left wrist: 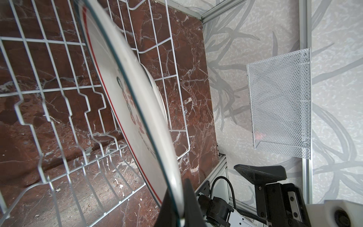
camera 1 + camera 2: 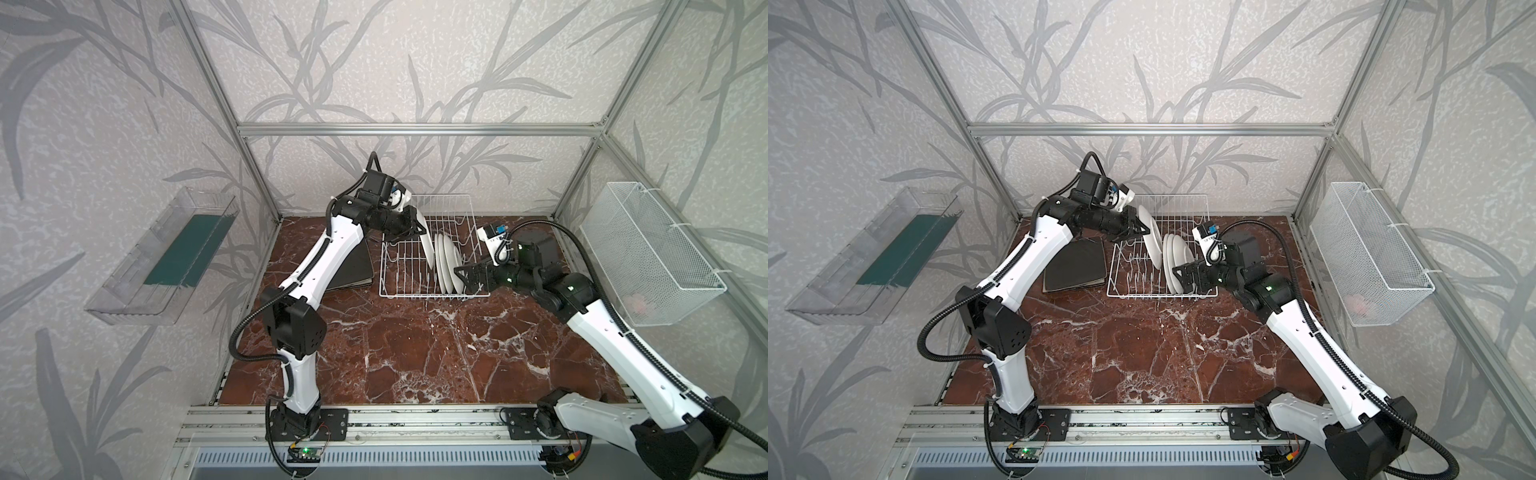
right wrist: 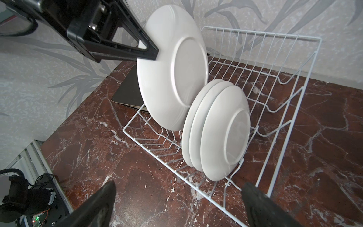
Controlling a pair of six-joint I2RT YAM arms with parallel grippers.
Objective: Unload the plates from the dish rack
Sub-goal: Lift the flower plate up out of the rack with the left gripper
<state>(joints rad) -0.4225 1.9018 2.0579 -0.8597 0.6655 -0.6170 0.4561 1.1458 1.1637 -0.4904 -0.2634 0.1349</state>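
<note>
Marble counter (image 2: 415,353) carries black books (image 2: 353,270) stacked on its left side; left gripper (image 3: 153,54) clamps one white plate (image 3: 172,74), three more plates (image 3: 216,133) sit in the dish rack (image 3: 290,110), right gripper (image 2: 464,279) fingers apart.

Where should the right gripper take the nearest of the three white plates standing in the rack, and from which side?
Probably the top rim of that plate, from above, jaws astride it. It stands on edge in the dish rack, close against two others, but its upper edge is exposed.
</note>
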